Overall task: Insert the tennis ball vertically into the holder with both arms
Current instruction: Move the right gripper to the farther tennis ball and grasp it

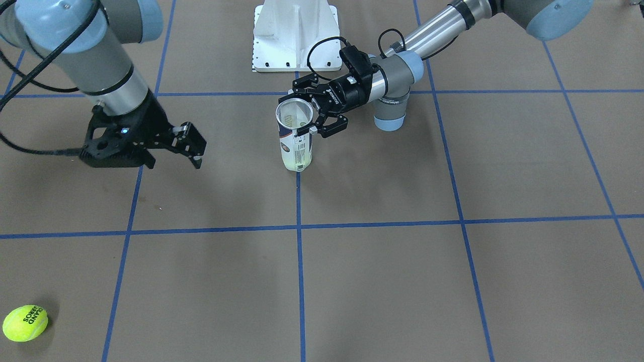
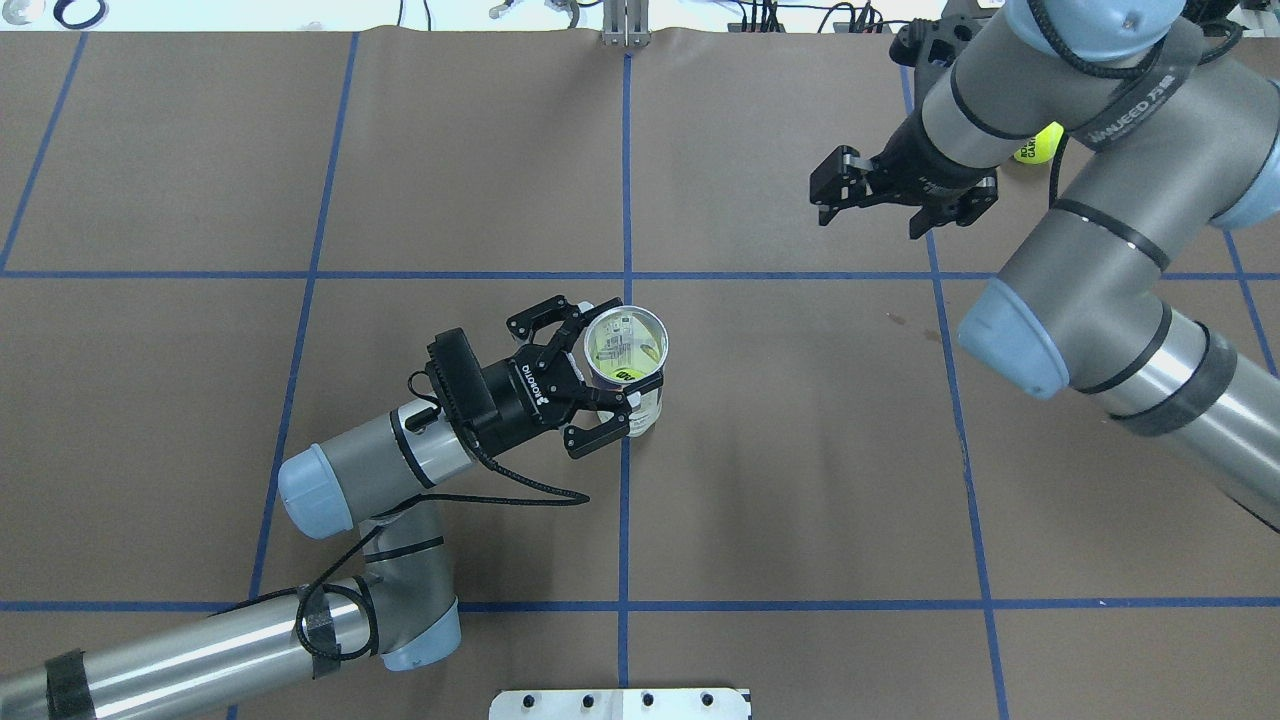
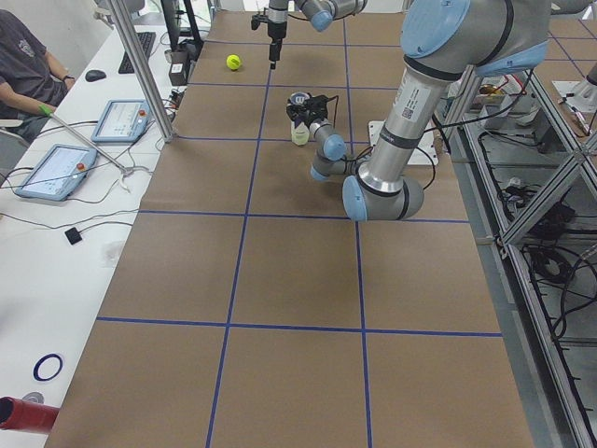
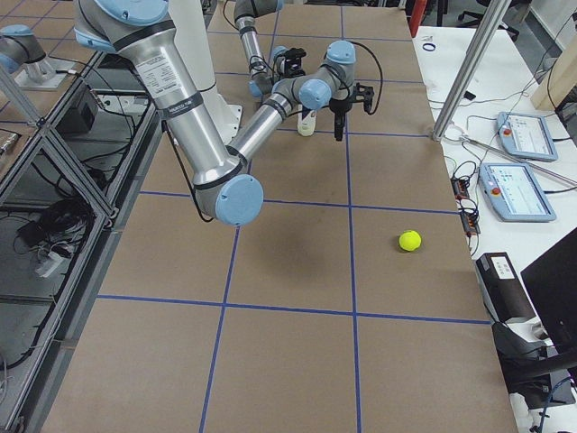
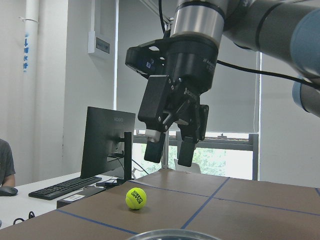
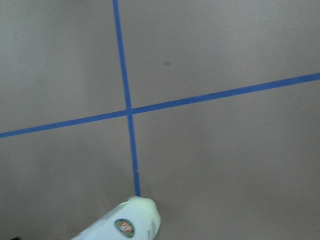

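Observation:
The holder, a clear tube with a white and navy label and a metal rim, stands upright near the table's middle, open end up. My left gripper is shut on it just below the rim; both also show from overhead, the holder and the gripper. The yellow tennis ball lies on the table at the far right corner, partly behind my right arm from overhead. My right gripper hangs open and empty above the table between ball and holder; the left wrist view shows it above the ball.
The white pedestal base stands at the robot's edge of the table. Blue tape lines cross the brown surface. An operator sits beyond the far edge with tablets and a monitor.

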Available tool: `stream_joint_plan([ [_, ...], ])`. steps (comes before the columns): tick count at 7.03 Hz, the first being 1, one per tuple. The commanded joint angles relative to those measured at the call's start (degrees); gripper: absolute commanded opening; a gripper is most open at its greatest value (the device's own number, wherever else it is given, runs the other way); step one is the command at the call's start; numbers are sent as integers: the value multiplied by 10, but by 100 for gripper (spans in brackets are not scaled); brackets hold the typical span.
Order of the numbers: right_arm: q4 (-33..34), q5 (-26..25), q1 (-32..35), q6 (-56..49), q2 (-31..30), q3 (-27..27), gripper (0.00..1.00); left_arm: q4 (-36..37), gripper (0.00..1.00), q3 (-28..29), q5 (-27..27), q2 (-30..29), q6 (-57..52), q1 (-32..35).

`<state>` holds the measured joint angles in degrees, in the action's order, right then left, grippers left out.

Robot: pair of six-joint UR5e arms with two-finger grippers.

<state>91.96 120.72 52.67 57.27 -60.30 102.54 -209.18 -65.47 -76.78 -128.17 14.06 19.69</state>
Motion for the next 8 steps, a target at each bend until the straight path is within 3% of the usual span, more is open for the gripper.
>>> stream_joint_plan([
  [1, -54, 2, 81, -122, 4, -157, 98, -1, 87, 0, 0, 0, 0, 0],
  [2, -175, 0, 99, -123, 7, -270, 98, -3, 87, 0, 0, 0, 0, 0],
  [3, -209, -1, 114, -124, 52, -358, 98, -3, 87, 0, 0, 2, 0, 0],
  [6, -254, -61, 125, -159, 73, -464, 98, -8, 87, -2, 0, 7, 0, 0],
  [8, -297, -90, 123, -117, 86, -495, 98, -7, 88, -2, 0, 7, 0, 0],
])
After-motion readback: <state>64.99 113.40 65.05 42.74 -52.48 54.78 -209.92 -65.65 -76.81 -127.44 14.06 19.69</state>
